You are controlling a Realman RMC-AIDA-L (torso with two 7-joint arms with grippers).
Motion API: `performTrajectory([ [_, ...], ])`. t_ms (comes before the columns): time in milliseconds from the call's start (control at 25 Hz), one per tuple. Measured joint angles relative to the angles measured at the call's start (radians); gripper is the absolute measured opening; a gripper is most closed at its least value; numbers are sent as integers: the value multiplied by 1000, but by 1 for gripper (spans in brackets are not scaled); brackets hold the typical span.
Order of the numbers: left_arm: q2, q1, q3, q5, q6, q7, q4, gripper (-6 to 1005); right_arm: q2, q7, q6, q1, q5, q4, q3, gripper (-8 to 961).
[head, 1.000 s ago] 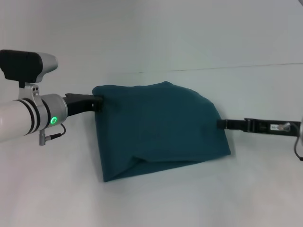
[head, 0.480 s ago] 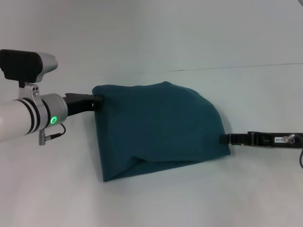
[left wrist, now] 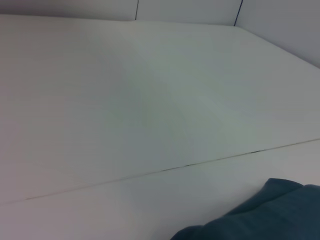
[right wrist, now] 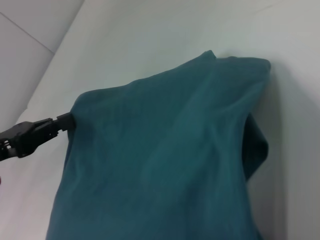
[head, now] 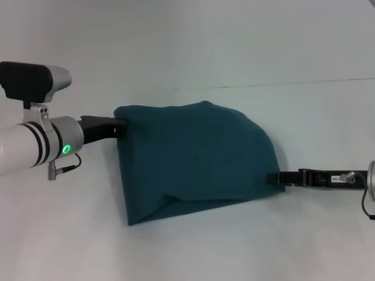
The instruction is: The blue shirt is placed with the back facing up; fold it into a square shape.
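- Head view: the blue shirt (head: 196,161) sits mid-table, already folded into a lumpy bundle.
- Left gripper (head: 120,127) is at its 10 o'clock corner, right gripper (head: 274,177) at the 4 o'clock edge; left is shut, can't tell finger state on the right.
- Probably best to flatten edges evenly so it squares up.

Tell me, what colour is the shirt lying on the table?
The blue shirt is plain dark teal-blue, with no print visible; the head view shows it best.

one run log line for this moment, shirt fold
shirt: folded bundle on table | left gripper: at shirt's far left corner | right gripper: at shirt's near right edge | fold: not yet square
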Motion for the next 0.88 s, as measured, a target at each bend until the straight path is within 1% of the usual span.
performTrajectory([
  [240, -1, 0, 2, 0, 0, -1, 0, -1, 5, -3, 9, 0, 1, 0, 0, 562],
  [440, -1, 1, 1, 0, 0, 1, 0, -1, 11, -13, 9, 4, 3, 0, 0, 544],
  [640, -1, 5, 0, 0, 0, 2, 0, -1, 21, -44, -11, 5, 13, -5, 12, 365],
  [880, -2, 8, -1, 0, 0, 4, 1, -1, 18, -69, -24, -12, 66, -10, 15, 201],
])
